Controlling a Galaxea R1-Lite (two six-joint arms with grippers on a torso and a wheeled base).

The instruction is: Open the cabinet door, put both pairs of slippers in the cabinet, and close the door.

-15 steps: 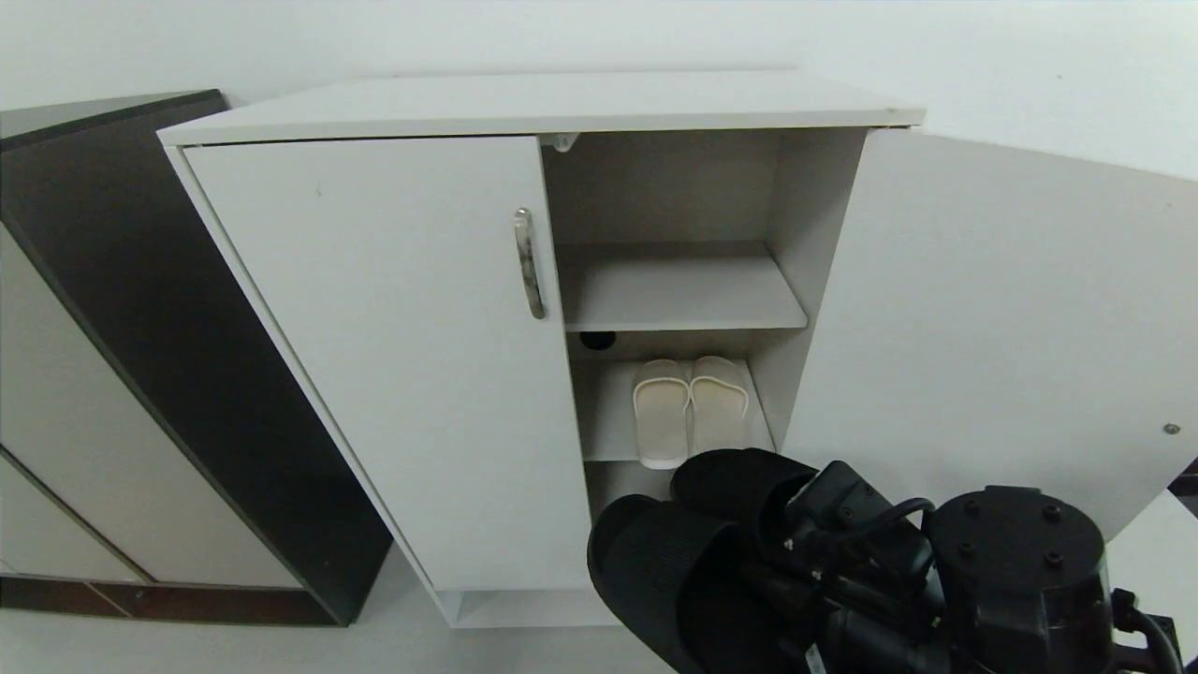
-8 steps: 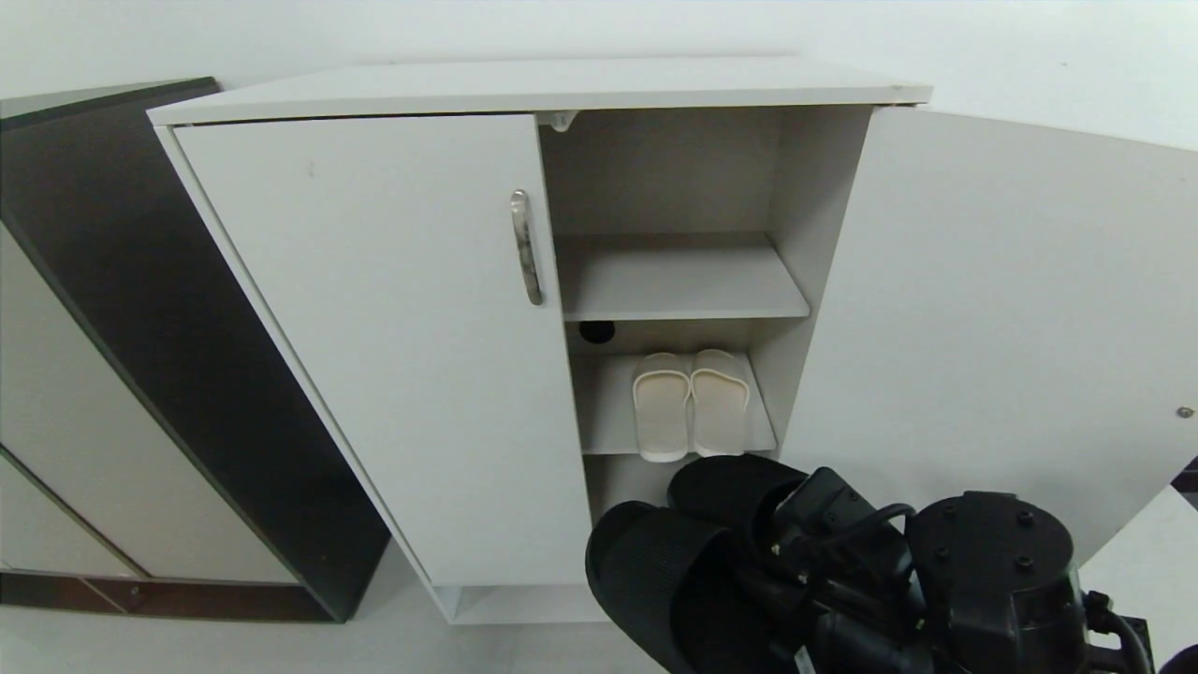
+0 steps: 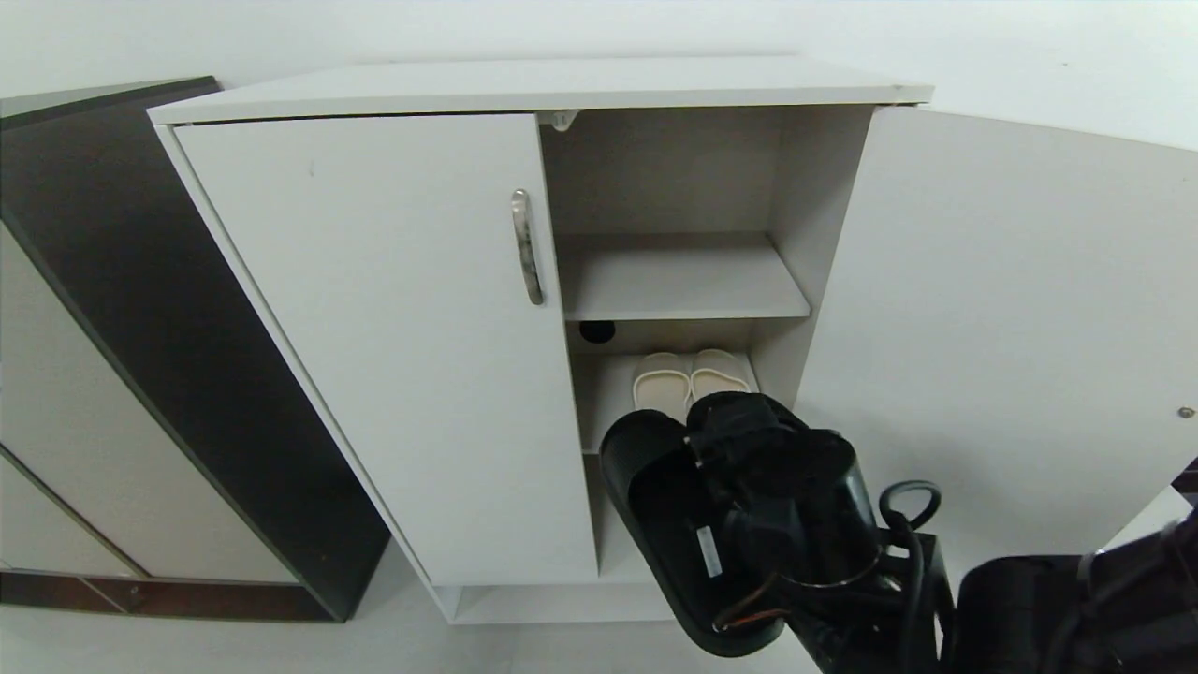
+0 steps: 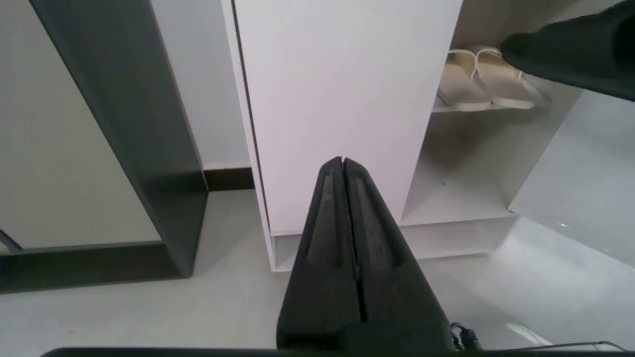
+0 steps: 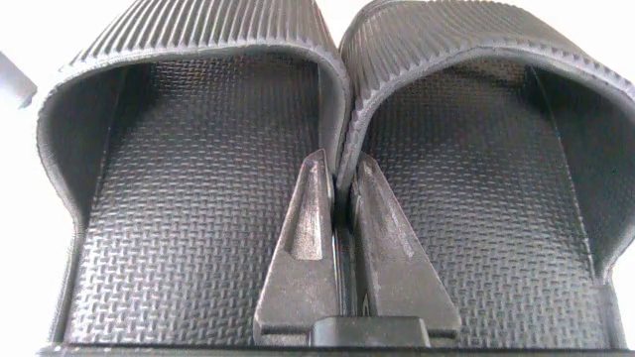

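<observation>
The white cabinet (image 3: 533, 89) stands with its right door (image 3: 1011, 309) swung open and its left door (image 3: 393, 346) shut. A cream pair of slippers (image 3: 691, 377) lies on the middle shelf, also seen in the left wrist view as cream slippers (image 4: 486, 79). My right gripper (image 5: 337, 193) is shut on the inner edges of the black slippers (image 5: 337, 149), pinching the pair together. In the head view the black slippers (image 3: 655, 505) hang in front of the open compartment, at about the lower shelf's height. My left gripper (image 4: 342, 174) is shut and empty, low in front of the left door.
A second cabinet with a dark side stands to the cabinet's left. The top shelf (image 3: 679, 281) is bare. The bottom shelf (image 4: 461, 198) shows below the cream pair. Grey floor (image 4: 228, 288) stretches in front of the cabinet.
My right arm has moved and turned the black slippers toward the open compartment, so they now hide the front of the cream pair. The camera shifted slightly at first.
</observation>
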